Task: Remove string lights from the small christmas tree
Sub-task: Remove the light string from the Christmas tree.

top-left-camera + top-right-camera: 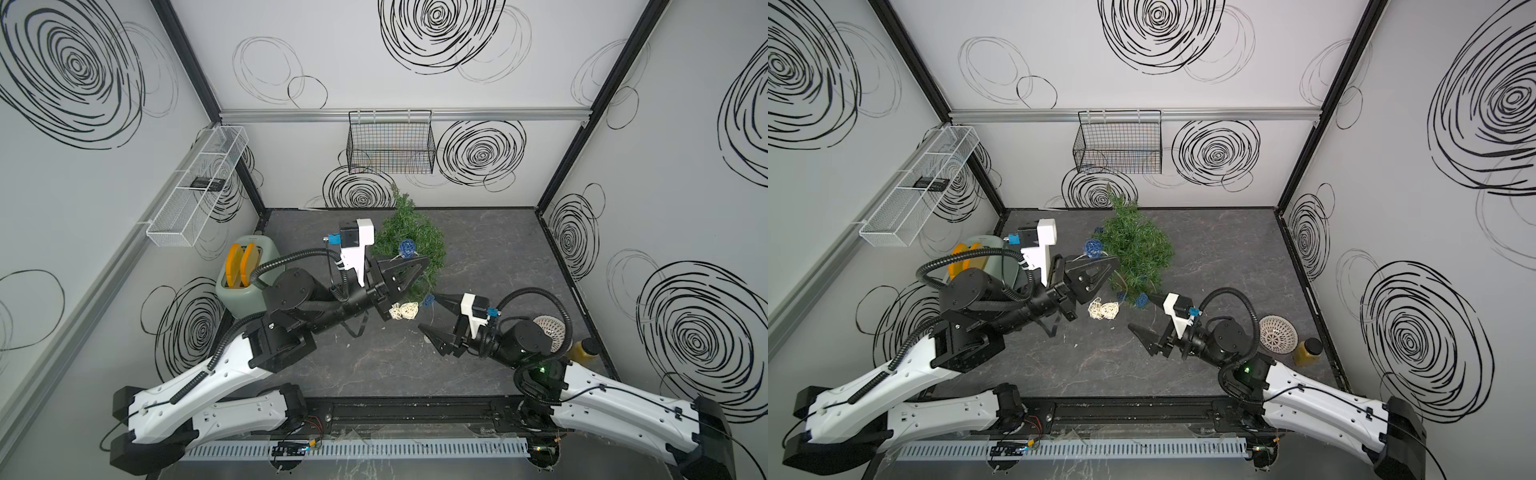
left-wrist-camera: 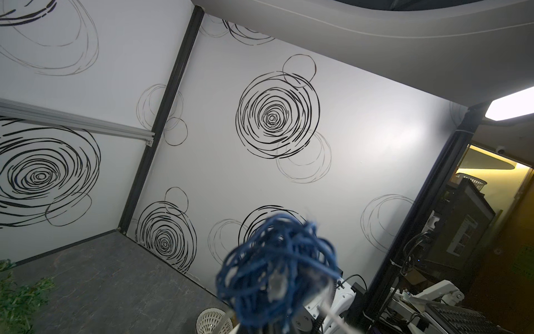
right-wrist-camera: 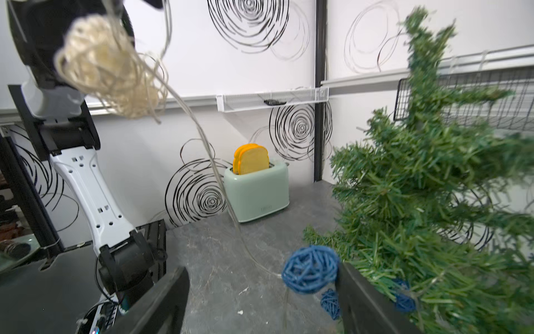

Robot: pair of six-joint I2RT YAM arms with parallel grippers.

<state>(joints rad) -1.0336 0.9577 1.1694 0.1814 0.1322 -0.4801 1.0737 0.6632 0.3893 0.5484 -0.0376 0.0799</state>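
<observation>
The shut left tool [image 1: 424, 262] is holding the light, floppy string lights [image 1: 405, 311], which are trailing from the small christmas tree [image 1: 409, 232] on the far table [image 1: 498, 257]. The right tool [image 1: 427, 312] is gaping empty. Probably better gripping the wire than the fragile balls.

The left gripper [image 1: 423, 262] grips the string lights [image 1: 406, 248] beside the tree [image 1: 409, 226]. The right gripper [image 1: 428, 312] stands open nearby.

Lab test booth: swirl-printed panel walls [image 1: 332, 62] on black frame posts [image 1: 190, 62]
</observation>
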